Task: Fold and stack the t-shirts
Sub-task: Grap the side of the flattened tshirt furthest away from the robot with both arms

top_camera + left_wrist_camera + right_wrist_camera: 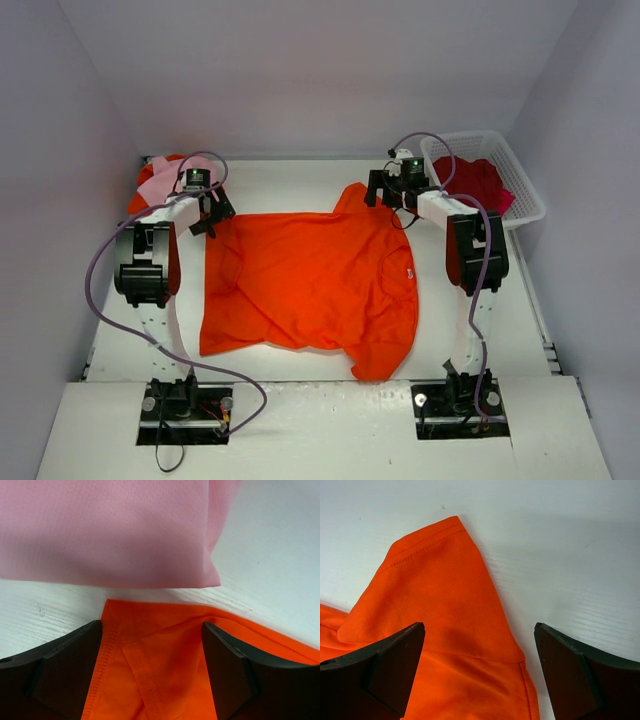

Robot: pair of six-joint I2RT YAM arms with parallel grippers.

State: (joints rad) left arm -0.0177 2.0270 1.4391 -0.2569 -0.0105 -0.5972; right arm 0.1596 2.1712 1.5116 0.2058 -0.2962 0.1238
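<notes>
Both grippers are released, jaws spread wide, nothing grasped.

- Orange t-shirt (310,285) lies spread across the middle of the table (290,180), mostly flat, with some wrinkles at its lower edge.
- Left gripper (152,627) sits at the shirt's upper-left corner. In the left wrist view the fingers straddle the stitched hem, so you're lined up to pinch that corner.
- Right gripper (480,627) sits at the upper-right, jaws either side of the sleeve (440,595). I read the matching pose as the setup for a two-handed lift and fold toward the bottom of the frame.
- Pink t-shirt (110,530) is folded at the upper left of the top view, just beyond the left fingers and very close to the orange hem. Watch that you don't catch its edge when closing.
- Crimson t-shirt (478,180) is bunched in the white basket (525,195) at upper right, not folded yet.

Judgement: roughly a third done. The next move calls for dropping both sets of jaws onto the cloth and closing evenly. Thin fabric can slip out if you grab only one layer.
</notes>
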